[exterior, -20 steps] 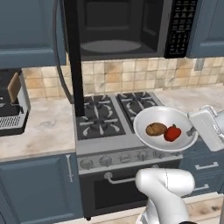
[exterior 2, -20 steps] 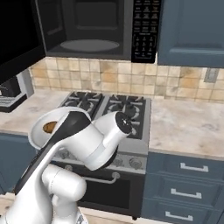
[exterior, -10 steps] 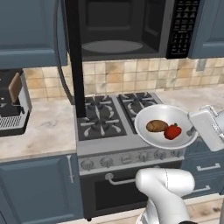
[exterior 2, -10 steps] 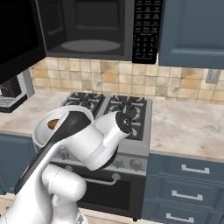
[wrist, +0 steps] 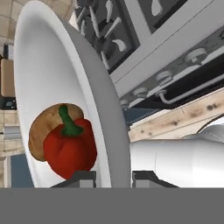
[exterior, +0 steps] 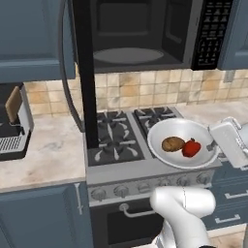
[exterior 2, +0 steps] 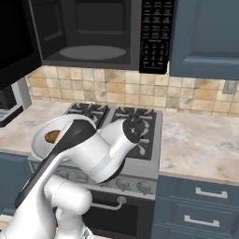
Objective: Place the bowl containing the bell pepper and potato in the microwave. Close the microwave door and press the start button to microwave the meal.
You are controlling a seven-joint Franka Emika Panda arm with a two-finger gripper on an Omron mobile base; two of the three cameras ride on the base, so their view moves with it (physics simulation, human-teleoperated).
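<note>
Two food items, the potato and the bell pepper, sit touching in the bowl, which is held in the air above the front right burners of the stove. The claw is clamped on the bowl's rim at 3 o'clock in the left base view; in the hand view one fingertip sits inside the rim and the other outside.

Step in hand, by judgement: carrying the loaded bowl to the microwave. The bowl hangs well below the cavity, whose turntable lies at 11 o'clock from the bowl. The next move calls for a lift and a reach inward, keeping the bowl level so nothing rolls out.

The microwave door stands swung open, edge-on at 9 o'clock from the cavity, its handle beside it; the path looks clear of it. The keypad waits for later. A coffee machine stands on the countertop, well apart.
</note>
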